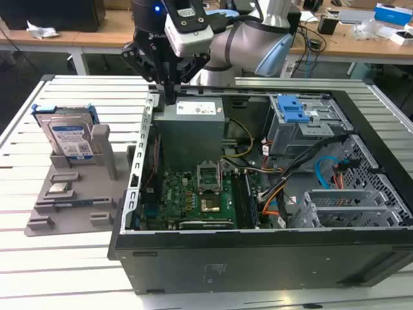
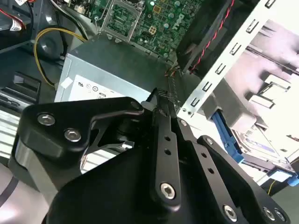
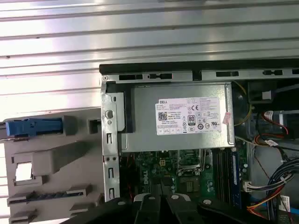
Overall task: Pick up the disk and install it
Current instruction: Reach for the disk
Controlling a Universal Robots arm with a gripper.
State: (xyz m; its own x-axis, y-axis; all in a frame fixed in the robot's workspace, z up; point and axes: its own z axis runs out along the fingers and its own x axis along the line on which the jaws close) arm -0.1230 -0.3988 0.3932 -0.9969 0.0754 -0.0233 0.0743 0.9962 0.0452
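**Over the case's back wall: gripper empty, disk not yet picked**

At the bottom of the exterior frame, the case (image 1: 258, 265) lies open on the slatted table (image 1: 58, 278), board (image 1: 193, 194) face up. Lower left, just beside the case, a grey holder (image 1: 71, 213) carries a small chip (image 1: 59, 188). Farther back on that holder, upper left of the frame, the disk (image 1: 68, 137) stands on edge in its slot with the label toward the camera and the blue bracket round it. It is untouched. Farther again, top centre, the gripper (image 1: 169, 95) hangs over the case wall by the PSU (image 1: 193, 126), well apart from the disk. Its fingers are pressed together with nothing between them. The cage (image 1: 293, 119) with the blue latch sits upper right.

My read is that the step in hand is the reach to the disk. To do it well:
- spread the fingers before descending
- set the pads parallel to the disk's flat faces
- come straight down on the top edge, clear of the holder's post (image 1: 103, 145)
- lift vertically so it doesn't bind in the slot

The first wrist view looks straight down. It shows the disk (image 3: 32, 127) edge-on as a blue strip, so it gives the sideways offset from the PSU, which the exterior view can't. The second wrist view shows the gripper (image 2: 161, 100) tips meeting close up, so it settles their state better than the exterior view. The exterior view gives the disk's upright stance and height, which the top-down view flattens.
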